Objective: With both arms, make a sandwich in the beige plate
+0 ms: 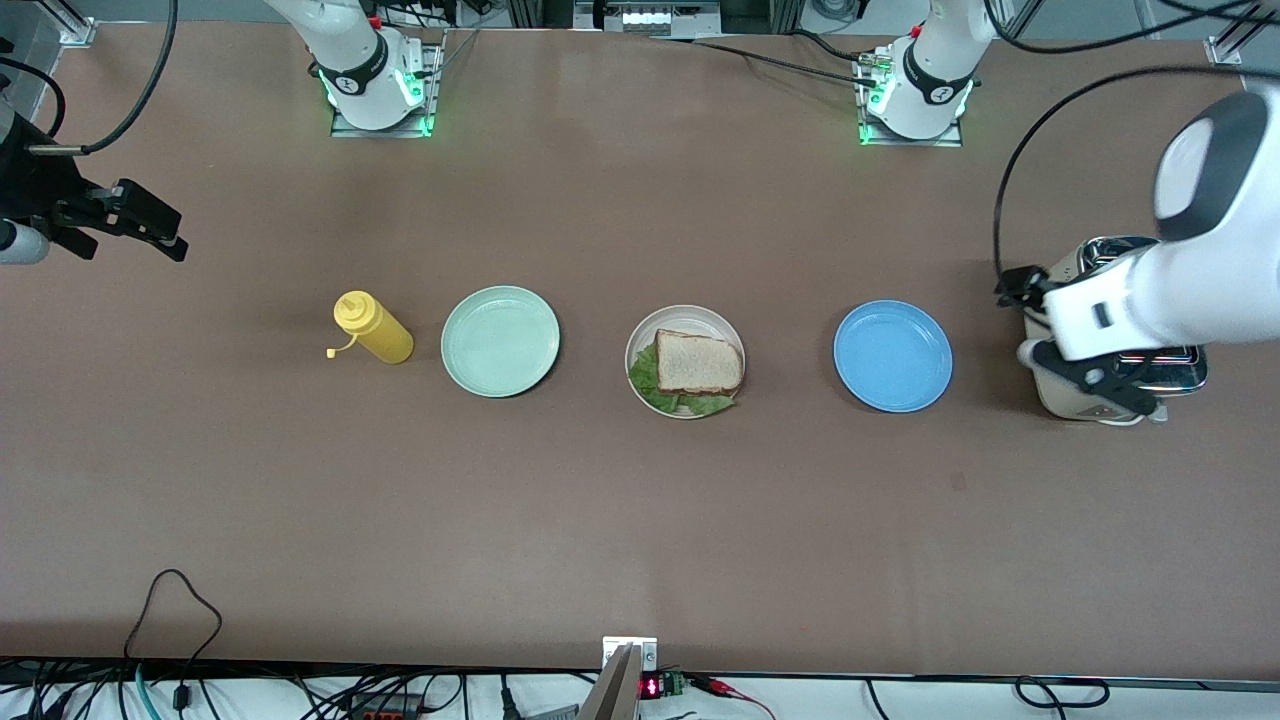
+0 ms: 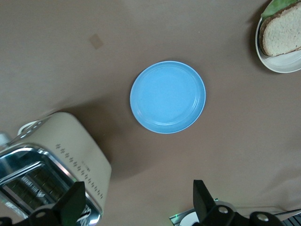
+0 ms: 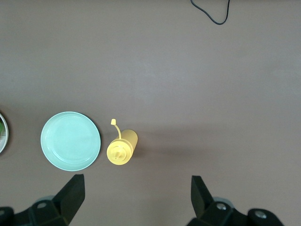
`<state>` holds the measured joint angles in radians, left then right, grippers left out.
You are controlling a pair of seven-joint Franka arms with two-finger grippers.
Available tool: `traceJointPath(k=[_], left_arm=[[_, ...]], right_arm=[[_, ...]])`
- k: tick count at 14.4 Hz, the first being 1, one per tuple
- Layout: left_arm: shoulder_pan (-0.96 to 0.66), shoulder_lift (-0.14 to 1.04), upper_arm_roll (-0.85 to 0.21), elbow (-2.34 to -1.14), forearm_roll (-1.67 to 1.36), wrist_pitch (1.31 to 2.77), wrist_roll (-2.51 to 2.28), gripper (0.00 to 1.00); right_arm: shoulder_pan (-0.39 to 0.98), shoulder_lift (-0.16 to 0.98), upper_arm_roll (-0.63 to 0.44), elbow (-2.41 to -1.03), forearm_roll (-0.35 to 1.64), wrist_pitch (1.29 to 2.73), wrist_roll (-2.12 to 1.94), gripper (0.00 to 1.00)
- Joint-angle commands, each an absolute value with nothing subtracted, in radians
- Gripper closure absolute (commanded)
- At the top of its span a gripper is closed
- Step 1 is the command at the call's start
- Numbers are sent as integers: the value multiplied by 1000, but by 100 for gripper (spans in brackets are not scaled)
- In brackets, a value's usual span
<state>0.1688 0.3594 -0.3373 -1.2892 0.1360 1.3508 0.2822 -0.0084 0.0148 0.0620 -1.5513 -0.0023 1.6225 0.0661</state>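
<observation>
Nearest the front camera, along the bottom edge of the frame, lie tangled black cables (image 1: 180, 610). Across the middle of the brown table (image 1: 640, 520) runs one row of things. There are three plates: one mint-green plate (image 1: 500, 341) left of centre in the frame, one beige plate (image 1: 684, 322) at centre, and one blue plate (image 1: 893, 356) right of centre. All three are well apart from one another.

The one sandwich (image 1: 697, 364) lies on the beige plate, its top bread slice flat, with ruffled green lettuce (image 1: 655, 385) sticking out at the lower edge. One yellow squeeze bottle (image 1: 372, 328) stands just beside the mint-green plate, its cap tethered and hanging off. One toaster (image 1: 1110, 400) sits at the right of the frame, partly hidden by the left arm.

The left gripper (image 1: 1125, 395) hangs over the toaster, its two fingers spread apart and holding nothing. The right gripper (image 1: 150, 228), at the upper left of the frame, is over bare table with its fingers also spread and empty. Two arm bases stand along the top edge.
</observation>
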Motion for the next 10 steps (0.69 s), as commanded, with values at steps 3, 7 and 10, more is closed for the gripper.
traceJointPath(k=[3,7,10], left_arm=[[172,333,-319,-1229,156,1232,252,0],[153,281,-296,-1218,147,1230,143,0],[49,165,-174,-1369,138,1386,-5,0]], right_arm=[[-29,15,80,-1532,-6,1603,51,0],[-28,14,80,-1532,-5,1603,51,0],[-28,14,81,-1534,-5,1601,52,0]])
